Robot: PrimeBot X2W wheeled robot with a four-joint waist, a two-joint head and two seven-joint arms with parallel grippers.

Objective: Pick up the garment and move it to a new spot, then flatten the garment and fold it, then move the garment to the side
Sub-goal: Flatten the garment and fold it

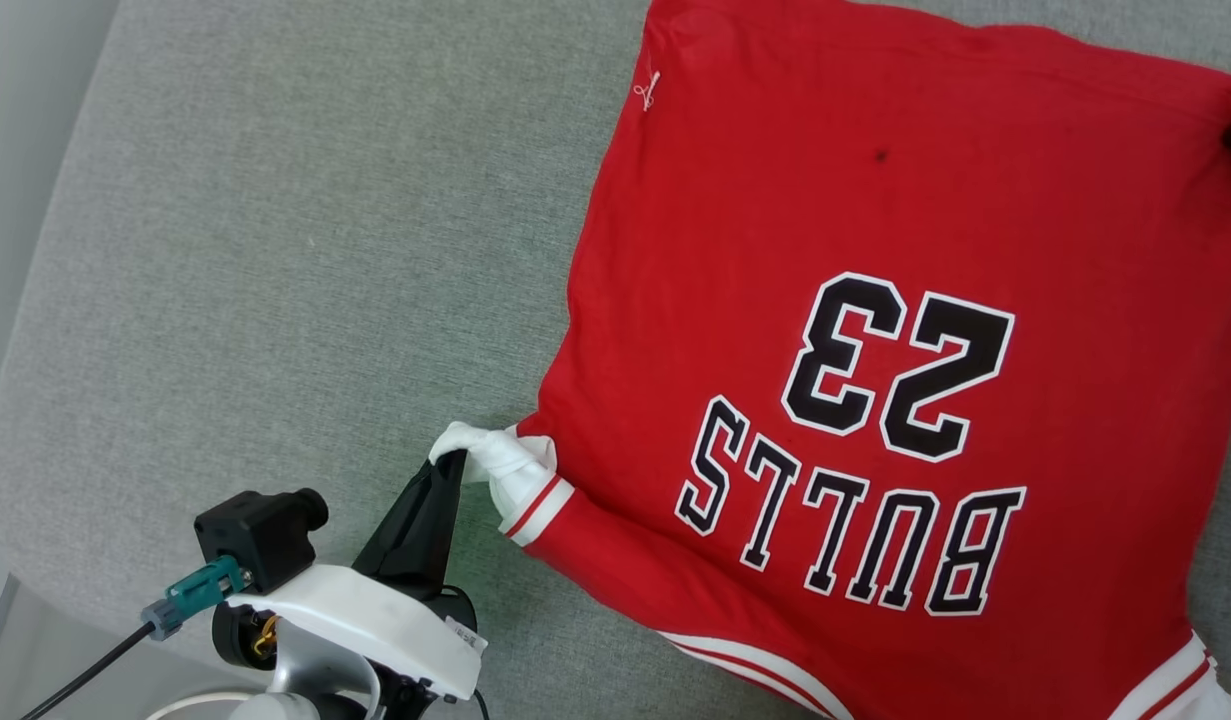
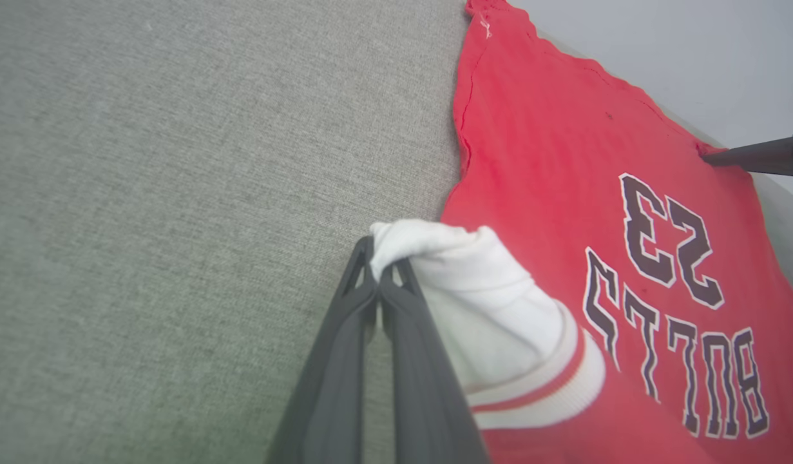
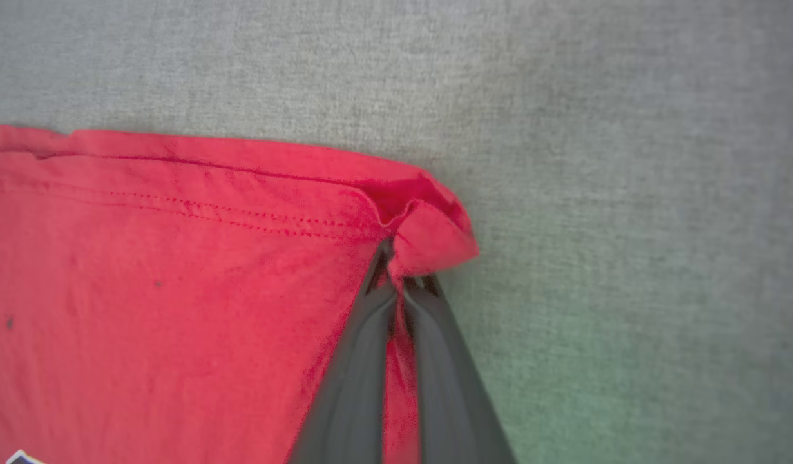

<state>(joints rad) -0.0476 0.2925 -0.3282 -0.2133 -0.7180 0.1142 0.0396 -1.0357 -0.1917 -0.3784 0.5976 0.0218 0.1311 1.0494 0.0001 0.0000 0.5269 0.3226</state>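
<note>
Grey woven fabric covers the worktop (image 1: 275,250), where the red Bulls 23 jersey (image 1: 775,200) lies spread flat on its right part, lettering facing up. The left pincer (image 1: 453,465) is clenched on the bunched white sleeve end (image 1: 500,465) at the jersey's near left corner. The right pincer (image 3: 399,274) is clenched on a folded red hem corner (image 3: 435,238) at the far right.

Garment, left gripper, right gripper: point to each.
garment (image 1: 875,210), head view, plain red body
left gripper (image 2: 380,259), left wrist view, fingertips at white sleeve
right gripper (image 3: 399,277), right wrist view, fingertips at red corner
</note>
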